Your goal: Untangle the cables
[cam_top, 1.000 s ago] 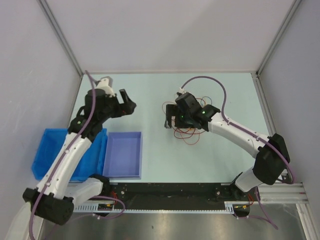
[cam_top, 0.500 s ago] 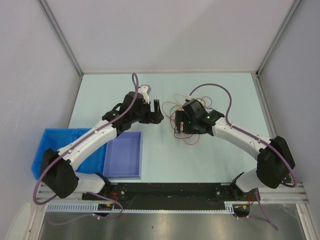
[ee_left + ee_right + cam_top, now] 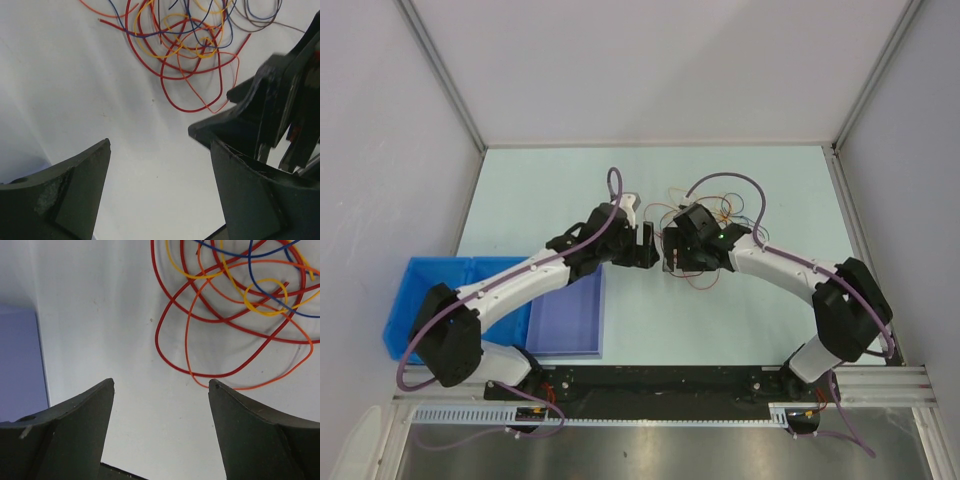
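The cables (image 3: 728, 211) are a tangle of thin red, orange, yellow, blue and dark loops lying on the table, partly hidden under my right arm in the top view. My left gripper (image 3: 648, 245) and right gripper (image 3: 672, 250) face each other closely at the pile's left edge. In the left wrist view the cables (image 3: 185, 45) lie ahead of my open left gripper (image 3: 161, 142), which has only bare table between its fingers. In the right wrist view my right gripper (image 3: 161, 382) is open just short of a red and an orange loop of the cables (image 3: 235, 295).
A purple tray (image 3: 565, 310) and a blue bin (image 3: 420, 300) sit at the near left; the tray's edge (image 3: 17, 360) shows in the right wrist view. The right gripper's black body (image 3: 280, 100) crowds the left wrist view. Walls close the table's back and sides.
My left arm has swung from the far left across to the pile's left edge. The right gripper has come down a little closer to the table. The cables lie where they were.
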`<state>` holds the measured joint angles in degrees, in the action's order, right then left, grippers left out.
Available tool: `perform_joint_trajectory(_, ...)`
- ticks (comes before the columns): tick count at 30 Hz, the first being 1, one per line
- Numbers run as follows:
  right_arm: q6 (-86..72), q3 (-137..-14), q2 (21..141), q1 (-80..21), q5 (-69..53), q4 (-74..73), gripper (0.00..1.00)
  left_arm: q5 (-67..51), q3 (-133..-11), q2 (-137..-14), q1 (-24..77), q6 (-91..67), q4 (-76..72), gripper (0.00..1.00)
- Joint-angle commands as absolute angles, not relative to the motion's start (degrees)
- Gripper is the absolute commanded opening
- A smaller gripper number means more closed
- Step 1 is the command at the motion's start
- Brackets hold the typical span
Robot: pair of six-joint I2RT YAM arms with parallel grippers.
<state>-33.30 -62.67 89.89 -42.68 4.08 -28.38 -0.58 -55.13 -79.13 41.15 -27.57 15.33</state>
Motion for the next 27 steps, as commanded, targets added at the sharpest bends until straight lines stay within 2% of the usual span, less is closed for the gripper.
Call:
perform_joint_trajectory(1, -31.91, -62.67, 92.19, -40.79, 3.08, -24.52, 0.79, 1.76, -52.74, -76.82, 41.57, -28.57, 11.95, 0.86)
perform_joint_trajectory(8, -31.38, -62.67, 95.79, -40.08, 1.50, -22.15, 0.75, 2.46, -49.75, -74.71, 41.48, -28.48, 11.34, 0.86)
perform_joint_trajectory(13, -31.29, -62.67, 97.03, -39.82, 1.58, -21.18, 0.68, 2.02, -48.52, -74.18, 41.49, -28.74, 10.46, 0.86)
perform_joint_trajectory(17, -31.20, -62.67, 97.91, -39.29, 1.41, -21.09, 0.59, 1.76, -48.52, -74.18, 41.57, -28.92, 10.55, 0.86)
perform_joint_trajectory(20, -31.11, -62.67, 98.26, -39.02, 1.32, -20.92, 0.47, 1.67, -48.34, -74.00, 41.57, -29.18, 10.20, 0.86)
perform_joint_trajectory(23, -31.03, -62.75, 98.35, -38.85, 1.14, -20.83, 0.38, 1.50, -48.34, -73.92, 41.57, -29.35, 10.20, 0.86)
perform_joint_trajectory(27, -31.03, -62.75, 98.79, -38.58, 0.79, -20.74, 0.34, 1.58, -48.52, -73.65, 41.66, -29.53, 10.37, 0.86)
